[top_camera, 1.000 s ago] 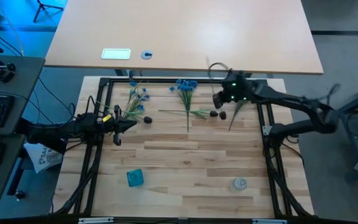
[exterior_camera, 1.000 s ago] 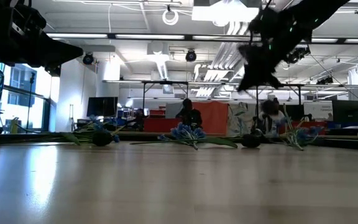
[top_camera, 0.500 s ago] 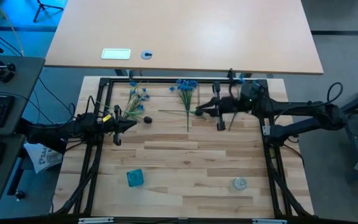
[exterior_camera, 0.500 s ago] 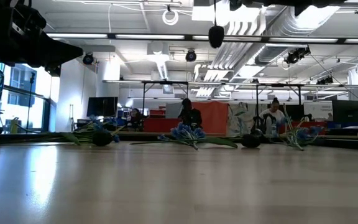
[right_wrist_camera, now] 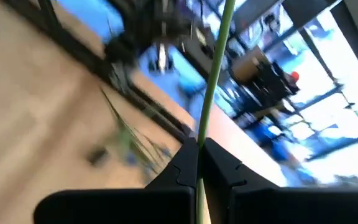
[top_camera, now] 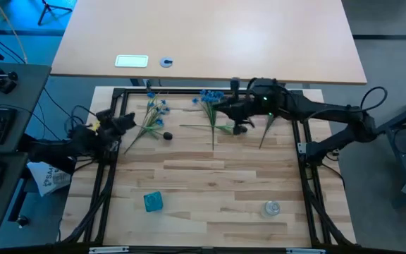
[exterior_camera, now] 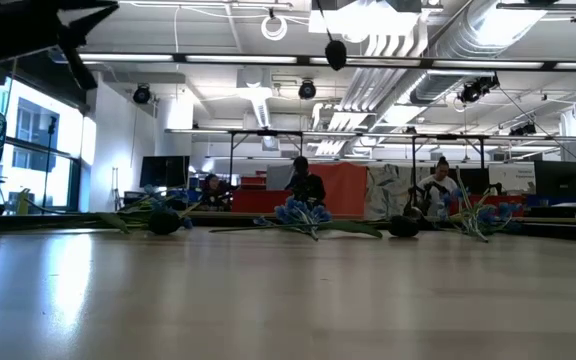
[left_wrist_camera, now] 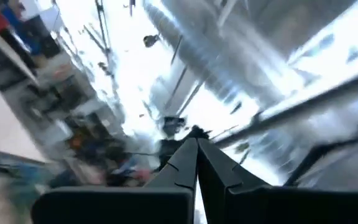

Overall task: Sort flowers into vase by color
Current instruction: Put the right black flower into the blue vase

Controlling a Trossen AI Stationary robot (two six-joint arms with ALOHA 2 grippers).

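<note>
The right gripper is clamped on the thin green stem of a dark-budded artificial flower; the wrist view shows the stem pinched between its two closed fingers. Half a second ago this gripper sat farther from the middle blue-blossomed sprig; now it hangs just beside that sprig's blossoms, above the wooden slatted table. In the low view the held dark bud hangs high above the table, slightly shifted from where it was. A second near-black bud lies on the table between the middle sprig and the left blue sprig.

The left gripper, fingers pressed together and empty, has swung up and back from its earlier spot near that left sprig. A blue textured glass vase and a small clear round vase stand well apart from the middle sprig, at the table's near side.
</note>
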